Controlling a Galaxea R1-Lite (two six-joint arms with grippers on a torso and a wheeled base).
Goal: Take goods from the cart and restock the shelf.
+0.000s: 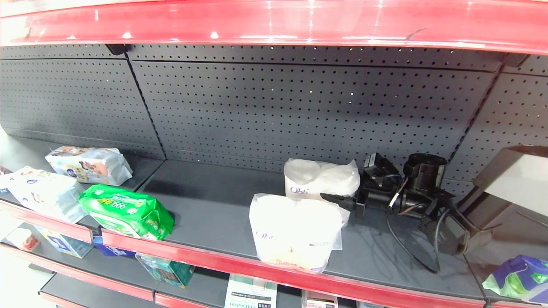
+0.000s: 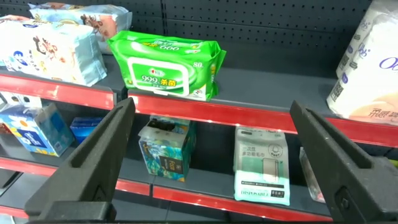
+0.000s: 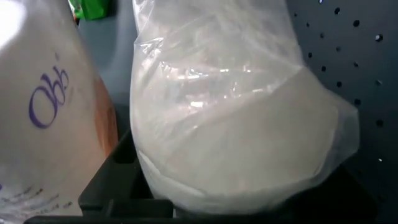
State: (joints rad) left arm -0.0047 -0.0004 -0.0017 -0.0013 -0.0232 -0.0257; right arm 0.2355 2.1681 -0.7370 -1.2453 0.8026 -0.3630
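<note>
Two white plastic-wrapped roll packs stand mid-shelf: the front pack (image 1: 295, 233) at the red shelf lip (image 1: 205, 259), the rear pack (image 1: 321, 179) just behind it. My right gripper (image 1: 338, 194) comes in from the right and is shut on the rear pack, one dark finger (image 1: 336, 199) lying across its front. In the right wrist view the rear pack (image 3: 236, 124) sits between the fingers (image 3: 106, 186), with the front pack (image 3: 43, 112) beside it. My left gripper (image 2: 212, 109) hangs open and empty in front of the shelf's lower levels.
A green wipes pack (image 1: 126, 211) (image 2: 168, 62) and two pale blue packs (image 1: 43, 192) (image 1: 90, 164) lie at the shelf's left. Bare shelf lies between the green pack and the white packs. My right arm and a green-blue pack (image 1: 518, 271) are on the right. Boxed goods (image 2: 261, 165) fill the lower shelf.
</note>
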